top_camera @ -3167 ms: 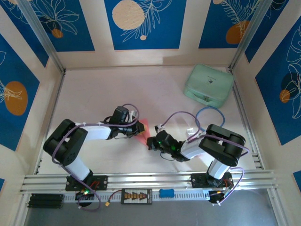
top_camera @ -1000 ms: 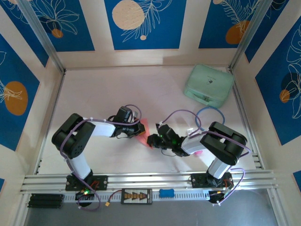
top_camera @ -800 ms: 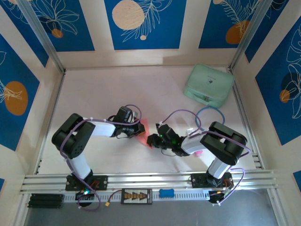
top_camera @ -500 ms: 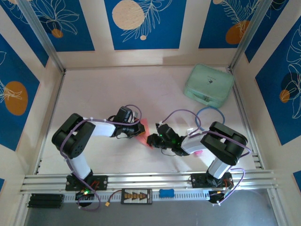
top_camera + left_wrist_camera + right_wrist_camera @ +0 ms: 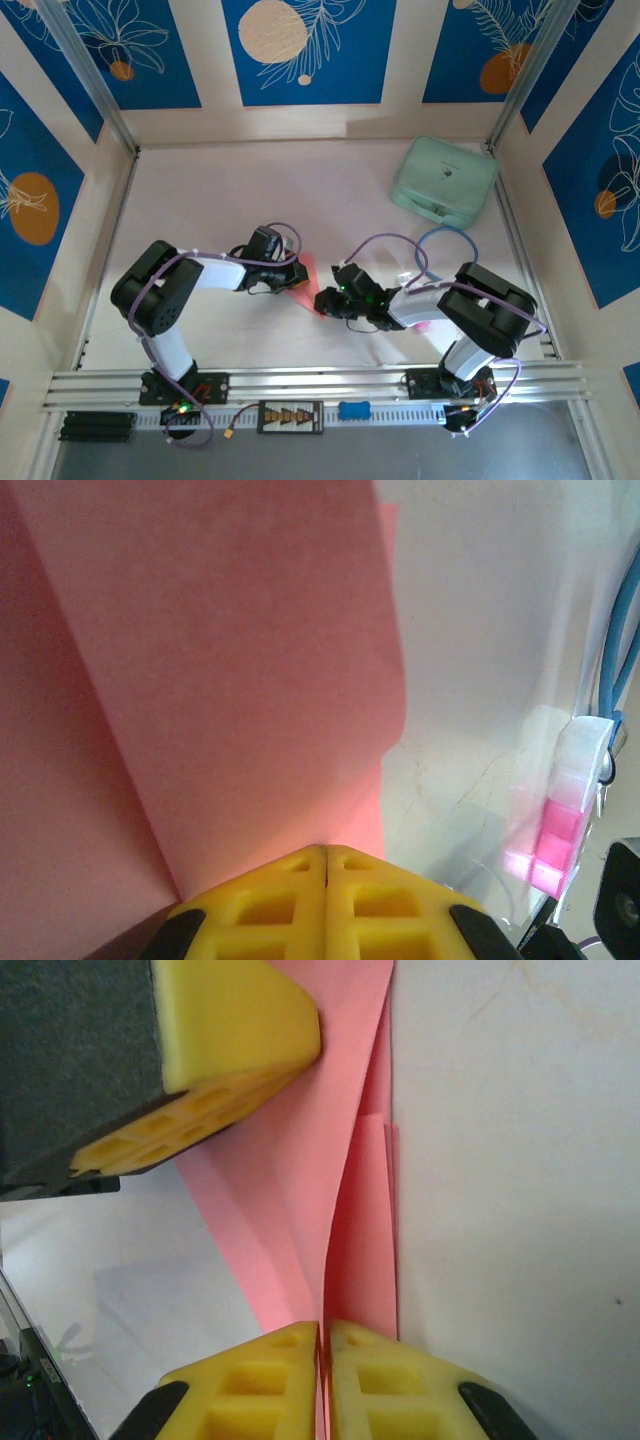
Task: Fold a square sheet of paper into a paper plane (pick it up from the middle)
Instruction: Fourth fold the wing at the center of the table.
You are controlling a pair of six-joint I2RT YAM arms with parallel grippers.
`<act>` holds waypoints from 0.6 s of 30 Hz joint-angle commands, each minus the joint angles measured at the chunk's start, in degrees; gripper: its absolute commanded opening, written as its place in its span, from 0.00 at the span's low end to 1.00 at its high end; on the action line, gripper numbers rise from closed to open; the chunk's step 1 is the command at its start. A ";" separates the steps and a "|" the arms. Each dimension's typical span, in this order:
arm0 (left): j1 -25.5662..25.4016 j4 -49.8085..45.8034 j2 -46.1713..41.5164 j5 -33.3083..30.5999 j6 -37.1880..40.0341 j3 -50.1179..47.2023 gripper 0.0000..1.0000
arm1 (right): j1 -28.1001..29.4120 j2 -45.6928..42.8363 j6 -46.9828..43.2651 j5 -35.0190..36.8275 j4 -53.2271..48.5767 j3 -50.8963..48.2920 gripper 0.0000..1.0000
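Top external view: the left gripper (image 5: 291, 279) and the right gripper (image 5: 322, 300) are brought close together near the middle of the table (image 5: 200, 200), and the salmon-pink paper (image 5: 309, 270) is seen between and partly beneath them; a mint-green case (image 5: 443, 180) lies well apart at the far right corner. Left wrist view: the left gripper (image 5: 326, 854) is shown with its yellow fingers (image 5: 260, 912) pressed flat together, no gap being left, and the tips are set against the salmon-pink paper (image 5: 200, 660), which is creased into a raised fold running away from them; whether a layer is pinched cannot be told. A bright-pink stick-shaped object (image 5: 553, 832) and a blue cable (image 5: 622, 630) are seen at the right edge. Right wrist view: the right gripper (image 5: 324, 1336) is shown almost closed, a thin pink edge of the folded salmon-pink paper (image 5: 300, 1160) being held in the narrow slit between its fingers (image 5: 260, 1380); the left gripper's yellow finger (image 5: 235, 1020) is laid on the paper's far part.
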 commanded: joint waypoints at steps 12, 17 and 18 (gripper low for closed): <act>-0.32 -1.98 1.37 -1.60 1.05 -0.08 0.01 | 0.82 -0.14 0.70 -1.66 -5.02 -1.69 0.15; -0.36 -2.07 1.37 -1.50 1.04 0.01 0.01 | 0.87 -1.65 -0.09 -0.78 -7.86 -1.45 0.16; -0.33 -2.07 1.36 -1.54 1.09 0.01 0.01 | 0.90 -1.85 -0.08 -0.73 -8.00 -1.57 0.16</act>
